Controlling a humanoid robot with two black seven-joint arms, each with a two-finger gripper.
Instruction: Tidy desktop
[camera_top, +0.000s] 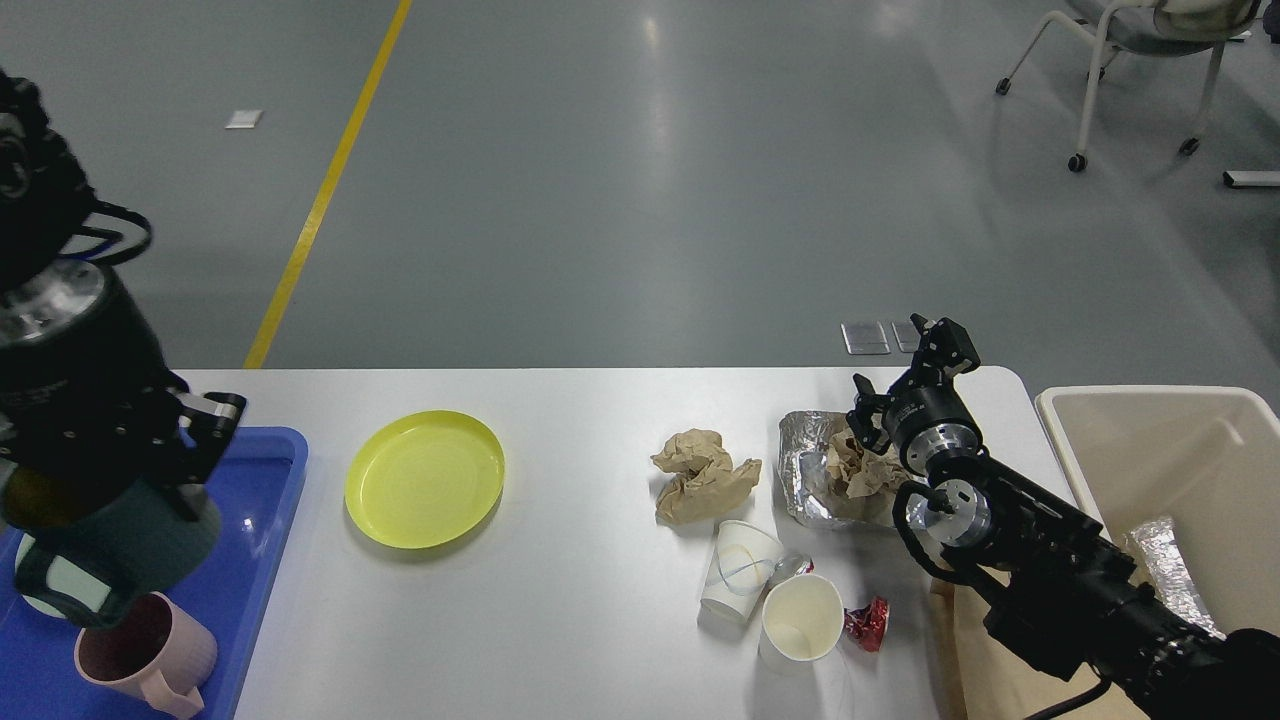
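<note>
Desktop (600, 620) lies under right claw (905, 375) and left claw (150, 470) w/ mug (110, 545).

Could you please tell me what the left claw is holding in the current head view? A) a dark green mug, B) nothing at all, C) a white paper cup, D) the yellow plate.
A: the left claw is closed on the rim of the dark green mug, lifted above the desktop beside the blue tray, while the yellow plate and the white paper cup lie untouched on the desktop.
</note>
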